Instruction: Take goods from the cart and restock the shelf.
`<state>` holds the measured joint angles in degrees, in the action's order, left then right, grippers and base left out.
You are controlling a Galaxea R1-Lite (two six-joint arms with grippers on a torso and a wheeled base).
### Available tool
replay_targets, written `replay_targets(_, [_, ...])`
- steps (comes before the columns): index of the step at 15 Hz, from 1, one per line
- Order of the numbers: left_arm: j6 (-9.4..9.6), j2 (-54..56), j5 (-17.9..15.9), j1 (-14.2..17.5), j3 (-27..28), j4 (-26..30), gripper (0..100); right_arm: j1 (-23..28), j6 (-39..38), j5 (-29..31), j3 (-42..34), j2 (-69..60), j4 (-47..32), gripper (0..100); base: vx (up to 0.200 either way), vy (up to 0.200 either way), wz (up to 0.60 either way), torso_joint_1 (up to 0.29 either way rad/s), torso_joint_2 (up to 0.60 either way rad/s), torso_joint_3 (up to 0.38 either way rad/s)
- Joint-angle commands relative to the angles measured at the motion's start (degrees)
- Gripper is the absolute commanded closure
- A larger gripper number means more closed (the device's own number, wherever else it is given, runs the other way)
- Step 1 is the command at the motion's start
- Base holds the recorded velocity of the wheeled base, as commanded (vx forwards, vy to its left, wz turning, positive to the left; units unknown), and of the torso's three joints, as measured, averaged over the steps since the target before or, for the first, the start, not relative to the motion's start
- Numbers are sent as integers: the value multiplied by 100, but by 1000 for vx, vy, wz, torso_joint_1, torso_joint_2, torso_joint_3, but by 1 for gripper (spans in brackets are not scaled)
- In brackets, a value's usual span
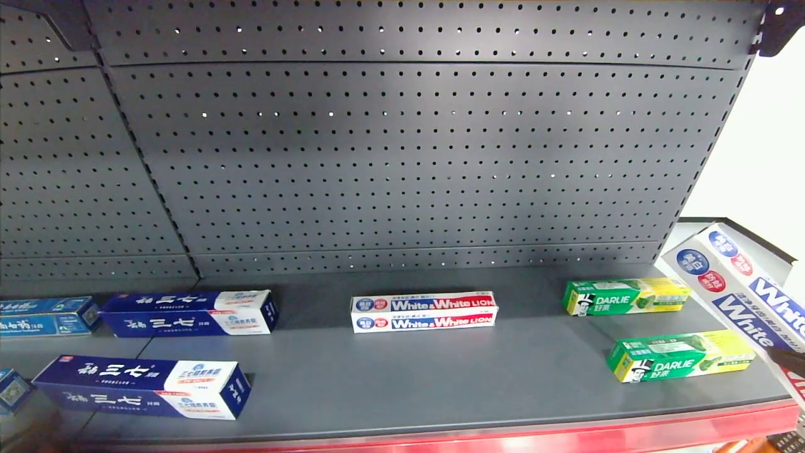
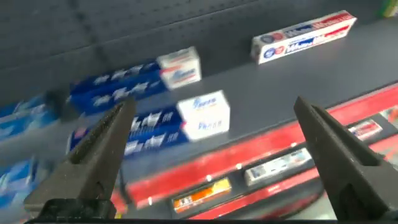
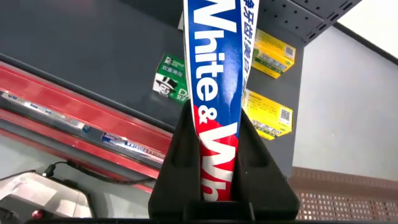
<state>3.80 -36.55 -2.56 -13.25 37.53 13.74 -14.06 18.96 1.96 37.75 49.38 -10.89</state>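
My right gripper (image 3: 216, 124) is shut on a long white, blue and red toothpaste box (image 3: 214, 74). That box (image 1: 742, 289) hangs tilted over the shelf's right end, just right of two green and yellow boxes (image 1: 626, 296) (image 1: 679, 355). A matching white and red box (image 1: 424, 311) lies mid-shelf near the back. My left gripper (image 2: 214, 106) stands open with nothing between its fingers, in front of the shelf's red edge (image 2: 261, 162), facing two dark blue boxes (image 2: 134, 84) (image 2: 155, 127).
On the grey shelf (image 1: 440, 377), two dark blue boxes (image 1: 188, 313) (image 1: 143, 386) lie at the left, with teal boxes (image 1: 47, 316) beyond them. A perforated back panel (image 1: 409, 157) rises behind. Bare shelf lies in front of the white and red box.
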Motion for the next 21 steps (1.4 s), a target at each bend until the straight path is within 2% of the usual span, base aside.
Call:
replay_targets(1, [-11,-1170,-8,-565,175,-548,0,-27,-76,-3,-49,-17,-1,100,0,0,0,0,0,0])
replay_targets(4, [-55,-2155,-8,-617,623,-680,0,17,-103,6,-198,-122,-1,100,0,0,0,0,0,0])
replay_targets(6, [-134,-2788,-16,-696,764,-1049,0,26,-103,15,-339,-219,8,100,0,0,0,0,0,0])
replay_targets(8, [-152,-3587,-8,-846,834,-1664,0,52,-103,15,-400,-307,8,100,0,0,0,0,0,0])
replay_targets(10, [-143,-4168,-8,-881,1098,-1840,0,52,-103,15,-400,-315,-1,100,0,0,0,0,0,0])
replay_targets(13, [-143,-5011,54,-890,1792,-1831,0,52,-103,23,-374,-289,-1,100,0,0,0,0,0,0])
replay_targets(15, [-152,-5372,115,-1039,2126,-1822,0,87,-103,15,-356,-280,8,100,0,0,0,0,0,0])
replay_targets(17, [-161,-5600,142,-1083,2329,-1813,0,96,-103,23,-365,-280,8,100,0,0,0,0,0,0])
replay_targets(19, [-222,-5943,405,-1127,2601,-1787,0,96,-103,23,-365,-280,8,100,0,0,0,0,0,0])
replay_targets(20, [-222,-5943,405,-1127,2601,-1787,0,96,-103,23,-365,-280,8,100,0,0,0,0,0,0])
replay_targets(21, [-477,-6294,660,-1356,3014,-1813,0,96,-103,32,-348,-280,8,100,0,0,0,0,0,0])
